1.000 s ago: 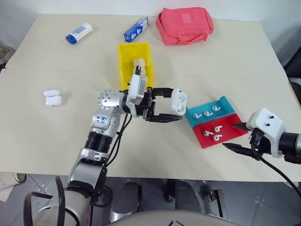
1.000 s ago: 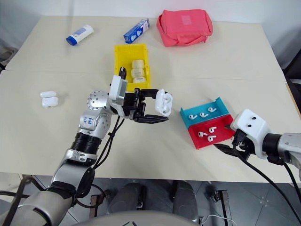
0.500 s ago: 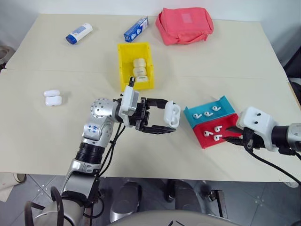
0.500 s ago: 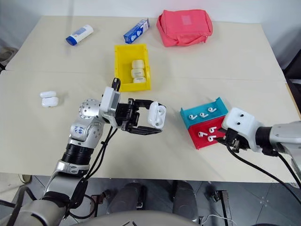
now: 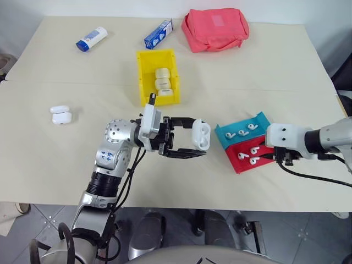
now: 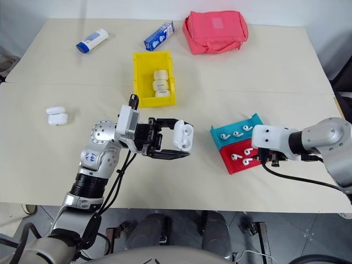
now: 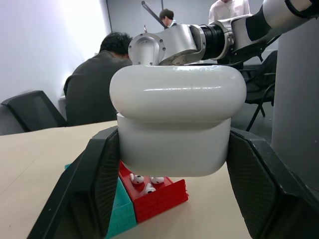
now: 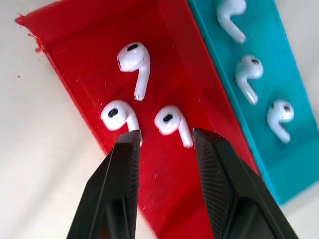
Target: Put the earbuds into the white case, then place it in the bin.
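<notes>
Pink pouch (image 5: 215,28); blue-capped tube (image 5: 92,38); blue box (image 5: 158,33)

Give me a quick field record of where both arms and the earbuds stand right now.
left gripper: shut on small glossy white rounded case, lid open, held above table
right gripper: fingers open, poised over shallow red plastic tray, straddling one bud
tiny white earbuds in red tray: three
shallow teal plastic tray: three buds
bright yellow open-top plastic bin: white cases already inside
spare white case: on table, robot's far left
</notes>
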Action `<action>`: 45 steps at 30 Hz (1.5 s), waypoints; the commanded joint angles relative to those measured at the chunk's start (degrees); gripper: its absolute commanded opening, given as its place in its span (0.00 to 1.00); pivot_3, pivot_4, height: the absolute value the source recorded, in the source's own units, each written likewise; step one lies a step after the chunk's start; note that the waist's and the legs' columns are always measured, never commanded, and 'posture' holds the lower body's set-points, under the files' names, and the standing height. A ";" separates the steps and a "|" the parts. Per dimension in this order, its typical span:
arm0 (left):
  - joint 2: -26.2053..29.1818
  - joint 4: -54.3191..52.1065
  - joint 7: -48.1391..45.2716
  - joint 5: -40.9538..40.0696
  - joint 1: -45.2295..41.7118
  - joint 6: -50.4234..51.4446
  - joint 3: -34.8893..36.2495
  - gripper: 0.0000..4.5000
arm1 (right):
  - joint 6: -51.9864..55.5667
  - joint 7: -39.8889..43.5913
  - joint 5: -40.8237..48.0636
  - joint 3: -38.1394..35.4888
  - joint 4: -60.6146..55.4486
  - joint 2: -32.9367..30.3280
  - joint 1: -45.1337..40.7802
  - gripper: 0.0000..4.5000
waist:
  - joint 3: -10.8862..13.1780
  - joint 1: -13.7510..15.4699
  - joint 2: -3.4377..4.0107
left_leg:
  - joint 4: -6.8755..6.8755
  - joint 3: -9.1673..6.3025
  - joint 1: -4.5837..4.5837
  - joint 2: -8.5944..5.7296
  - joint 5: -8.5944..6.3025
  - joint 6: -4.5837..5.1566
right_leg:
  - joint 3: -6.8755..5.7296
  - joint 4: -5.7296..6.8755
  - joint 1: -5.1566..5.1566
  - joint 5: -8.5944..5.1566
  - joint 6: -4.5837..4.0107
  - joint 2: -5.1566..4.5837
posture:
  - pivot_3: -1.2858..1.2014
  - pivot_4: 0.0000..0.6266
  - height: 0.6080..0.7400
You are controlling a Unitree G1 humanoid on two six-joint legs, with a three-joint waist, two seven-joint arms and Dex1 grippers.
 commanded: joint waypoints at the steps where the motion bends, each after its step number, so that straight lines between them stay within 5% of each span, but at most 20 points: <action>1: 0.50 -3.04 0.61 -1.58 0.40 0.09 0.50 0.62 | -3.74 1.86 -2.55 0.84 2.23 0.73 -2.33 0.38 | 0.00 0.06 0.00 | 0.00 0.00 0.00 0.00 0.00 0.00 | 0.00 0.00 0.00 0.00 0.00 0.00 | 0.52 0.24 1.00; 45: 3.34 -7.81 4.08 -2.11 3.38 3.57 0.61 0.62 | -15.43 8.74 -10.05 3.28 13.76 8.48 -8.88 0.38 | -0.02 -0.13 0.03 | 0.00 0.02 0.03 0.01 0.02 -0.06 | 0.00 0.04 0.01 0.00 0.00 0.01 | 0.52 0.24 1.00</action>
